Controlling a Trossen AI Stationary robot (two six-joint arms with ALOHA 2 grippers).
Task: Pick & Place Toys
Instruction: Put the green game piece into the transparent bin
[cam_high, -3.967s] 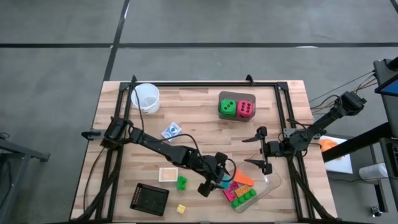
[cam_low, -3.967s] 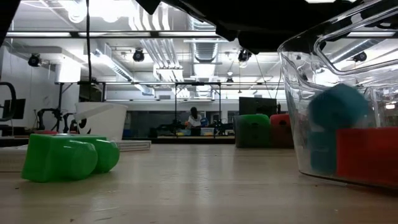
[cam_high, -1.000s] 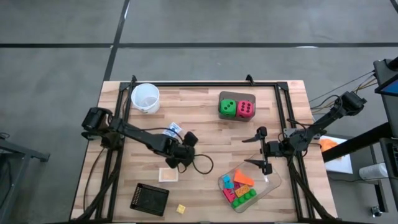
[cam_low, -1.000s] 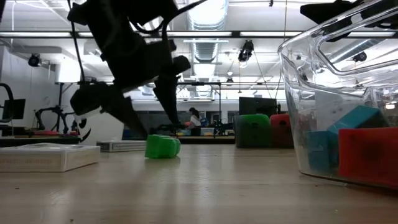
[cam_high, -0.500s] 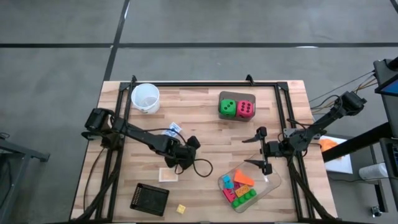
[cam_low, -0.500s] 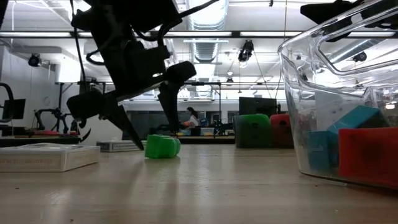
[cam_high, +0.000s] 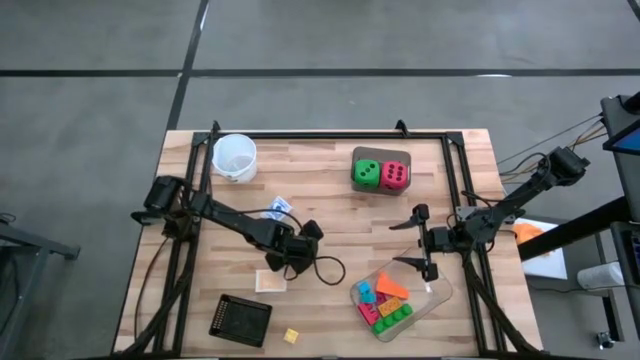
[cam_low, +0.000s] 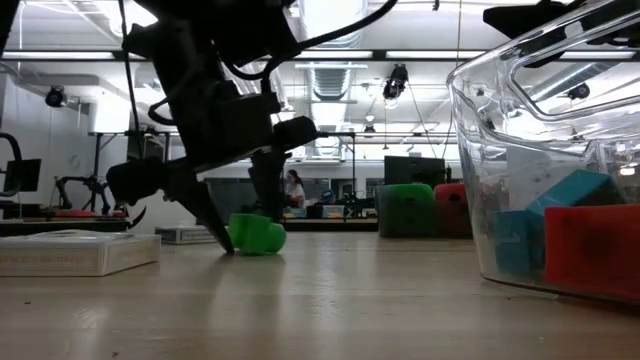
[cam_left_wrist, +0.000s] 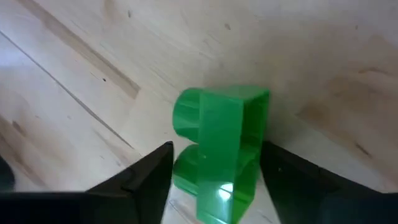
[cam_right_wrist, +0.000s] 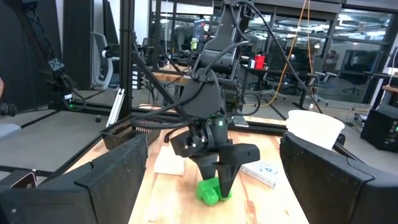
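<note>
L pincer (cam_left_wrist: 214, 177) was down at the bench (cam_high: 330, 215) near its middle, fingers spread w/ the green brick (cam_left_wrist: 219, 149) between them, not yet pinched; the wrist view showed a gap on each side. Brick lay on its side on the wood, just beyond the flat white card (cam_high: 270, 281). Judgement: step in hand = closing on the brick. To do it well, keep the pincer centred so both fingers meet the flat faces together, squeeze before lifting, then rise straight up so the round studs don't roll it out. R pincer (cam_high: 413, 243) waited, fingers wide apart, beside the clear tray (cam_high: 440, 296), which already held several coloured bricks (cam_high: 385, 301). Yellow brick (cam_high: 291, 336) sat alone near the front edge by the black pad (cam_high: 240, 320). Farther back: green die (cam_high: 366, 173) & pink-red die (cam_high: 395, 175) touching, white cup (cam_high: 234, 156) at the far L corner.
</note>
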